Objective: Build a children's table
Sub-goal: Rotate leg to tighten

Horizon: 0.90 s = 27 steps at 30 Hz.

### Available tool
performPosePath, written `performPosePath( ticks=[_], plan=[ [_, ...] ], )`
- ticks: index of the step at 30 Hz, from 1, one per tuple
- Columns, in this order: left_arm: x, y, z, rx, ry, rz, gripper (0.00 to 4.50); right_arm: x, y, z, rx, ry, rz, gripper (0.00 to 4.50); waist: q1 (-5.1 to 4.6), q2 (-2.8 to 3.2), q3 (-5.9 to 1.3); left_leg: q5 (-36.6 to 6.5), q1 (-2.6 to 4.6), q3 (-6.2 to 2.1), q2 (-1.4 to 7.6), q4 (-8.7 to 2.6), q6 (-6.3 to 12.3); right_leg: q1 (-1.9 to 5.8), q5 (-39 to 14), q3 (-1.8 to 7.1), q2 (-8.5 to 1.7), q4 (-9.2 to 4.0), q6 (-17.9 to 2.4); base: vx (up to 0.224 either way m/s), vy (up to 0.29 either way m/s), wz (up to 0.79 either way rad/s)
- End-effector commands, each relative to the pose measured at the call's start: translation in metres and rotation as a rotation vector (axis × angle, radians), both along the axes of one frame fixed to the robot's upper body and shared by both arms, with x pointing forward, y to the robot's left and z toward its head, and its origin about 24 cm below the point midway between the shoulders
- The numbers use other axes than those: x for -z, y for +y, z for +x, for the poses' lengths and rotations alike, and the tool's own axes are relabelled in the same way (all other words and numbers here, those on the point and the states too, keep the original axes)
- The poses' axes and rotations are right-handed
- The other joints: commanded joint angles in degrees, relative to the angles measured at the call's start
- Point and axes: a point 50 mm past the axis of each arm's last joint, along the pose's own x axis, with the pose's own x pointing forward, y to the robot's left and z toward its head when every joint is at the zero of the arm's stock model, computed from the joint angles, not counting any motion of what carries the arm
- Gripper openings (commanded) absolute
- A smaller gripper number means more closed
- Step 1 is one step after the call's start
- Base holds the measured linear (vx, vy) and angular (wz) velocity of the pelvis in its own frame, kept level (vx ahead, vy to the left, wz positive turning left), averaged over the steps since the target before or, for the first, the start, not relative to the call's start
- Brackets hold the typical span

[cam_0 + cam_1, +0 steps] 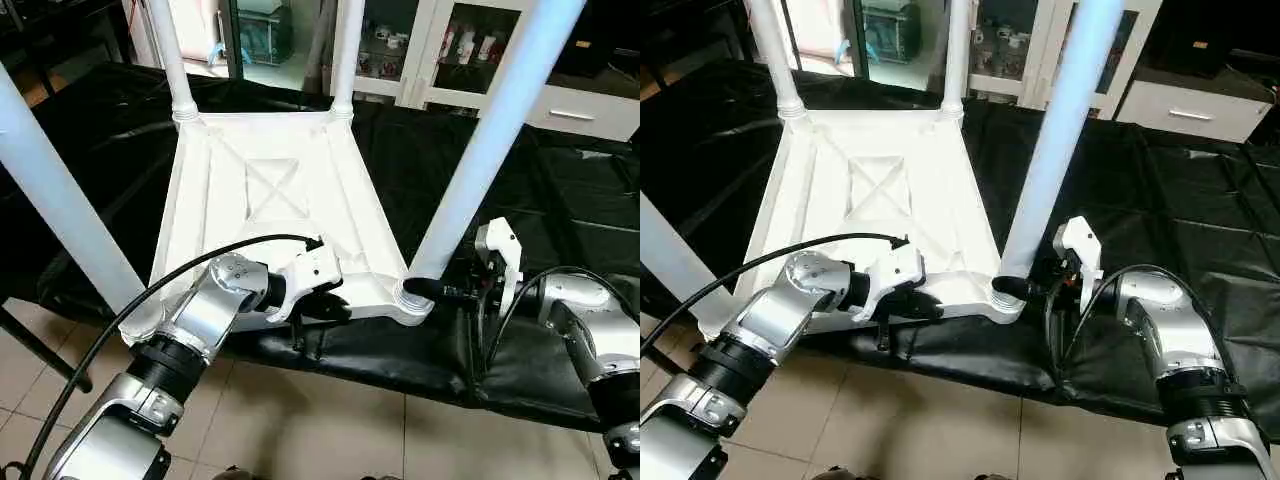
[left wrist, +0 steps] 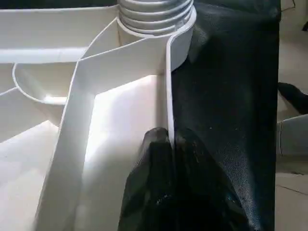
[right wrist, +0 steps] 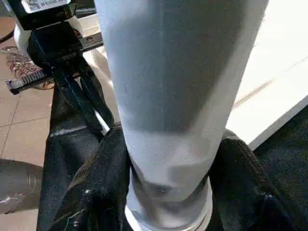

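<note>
Pinching top's rim [image 2: 168, 86], fingers [image 3: 96, 192] flanking leg [image 3: 168, 96]

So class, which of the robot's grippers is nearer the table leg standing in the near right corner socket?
Right. The right gripper has its fingers on either side of that leg at its base, while the left gripper pinches the table top's near rim, further along.

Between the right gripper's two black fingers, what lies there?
The base of the near-right leg, just above its corner socket; the right wrist view shows a finger on each side.
</note>
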Motion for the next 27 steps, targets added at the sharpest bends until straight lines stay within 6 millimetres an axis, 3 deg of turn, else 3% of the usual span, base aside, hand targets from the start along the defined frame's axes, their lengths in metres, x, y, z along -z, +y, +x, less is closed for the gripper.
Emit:
performPosePath(
  ticks=[1, 4, 6, 7, 9, 15, 16, 17, 19, 22, 27],
  plan=[
    [-0.003, -0.01, -0.004, 0.03, 0.008, -0.072, 0.0, 0.0, 0.0, -0.001, -0.011, 0.004, -0.012, 1.91, -0.19, -1.29, -4.15, -7.75, 0.34, -0.49, 1.87, -3.55, 6.41, 3.63, -14.05, 2.01, -2.57, -3.44, -12.44, 0.0, 0.0, 0.0],
    [-0.003, -0.012, 0.005, -0.053, -0.001, -0.057, 0.0, 0.012, 0.001, 0.003, 0.12, 0.018, -0.063, 1.91, -0.28, -1.29, -4.02, -7.88, 0.26, -0.53, 1.8, -3.64, 5.98, 3.61, -14.81, 1.98, -2.54, -3.53, -12.16, 0.0, 0.0, 0.0],
    [-0.004, -0.013, 0.008, -0.079, -0.007, -0.054, 0.0, 0.015, 0.001, 0.004, 0.154, 0.023, -0.077, 1.9, -0.41, -1.29, -3.9, -9.39, 0.36, -0.53, 1.64, -3.72, 4.82, 3.49, -17.85, 1.94, -2.49, -3.99, -10.94, 0.0, 0.0, 0.0],
    [-0.005, -0.016, 0.023, -0.222, -0.04, -0.033, 0.0, 0.031, 0.005, 0.006, 0.315, 0.055, -0.114, 1.9, -0.54, -1.39, -3.78, -9.62, 0.25, -0.52, 1.58, -3.75, 4.42, 3.44, -18.82, 1.95, -2.43, -4.15, -10.32, 0.0, 0.0, 0.0],
    [-0.008, -0.021, 0.033, -0.315, -0.058, -0.028, 0.0, 0.04, 0.011, 0.008, 0.432, 0.074, -0.105, 1.89, -0.63, -1.26, -3.62, -11.71, 0.73, -0.49, 1.38, -3.85, 2.92, 3.03, -23.56, 1.83, -2.4, -4.95, -8.54, 0.0, 0.0, 0.0],
    [-0.016, -0.038, 0.047, -0.474, -0.08, -0.045, 0.0, 0.046, 0.033, 0.015, 0.723, 0.084, -0.018, 1.88, -1.08, -1.18, -3.75, -14.76, 0.75, -1.08, 1.26, -4.37, 1.07, 2.99, -27.49, 1.36, -2.5, -5.76, -5.68, 0.0, 0.0, 0.0],
    [-0.018, -0.043, 0.049, -0.501, -0.086, -0.046, 0.0, 0.046, 0.037, 0.017, 0.799, 0.086, 0.004, 1.88, -1.23, -1.17, -3.73, -15.04, 0.68, -1.11, 1.26, -4.44, 1.15, 3.02, -27.61, 1.33, -2.49, -5.83, -5.58, 0.0, 0.0, 0.0],
    [-0.021, -0.051, 0.053, -0.535, -0.115, -0.057, 0.0, 0.048, 0.045, 0.021, 0.932, 0.093, 0.021, 1.88, -1.36, -0.5, -3.72, -15.44, 1.02, -1.02, 1.27, -4.43, 0.94, 2.45, -27.15, 1.54, -2.54, -6.0, -5.84, 0.0, 0.0, 0.0],
    [-0.024, -0.063, 0.054, -0.552, -0.147, -0.065, 0.0, 0.049, 0.058, 0.024, 1.016, 0.071, -0.003, 1.88, -1.75, -0.76, -3.94, -15.1, 0.81, -1.17, 1.24, -4.59, 0.1, 2.7, -24.78, 1.42, -2.37, -5.77, -6.23, 0.0, 0.0, 0.0],
    [-0.025, -0.068, 0.055, -0.555, -0.157, -0.069, 0.0, 0.046, 0.069, 0.025, 1.007, 0.033, -0.033, 1.88, -1.65, -0.71, -4.0, -14.24, 0.86, -0.96, 1.33, -4.59, 0.91, 2.97, -18.2, 1.64, -2.31, -5.19, -7.93, 0.0, 0.0, 0.0],
    [-0.023, -0.06, 0.056, -0.547, -0.161, -0.051, 0.0, 0.038, 0.07, 0.027, 0.954, 0.005, 0.022, 1.87, -1.62, -1.06, -3.9, -13.86, 0.83, -0.76, 1.31, -4.52, 2.89, 3.37, -16.98, 1.81, -2.59, -5.03, -8.89, 0.0, 0.0, 0.0]
  ],
)
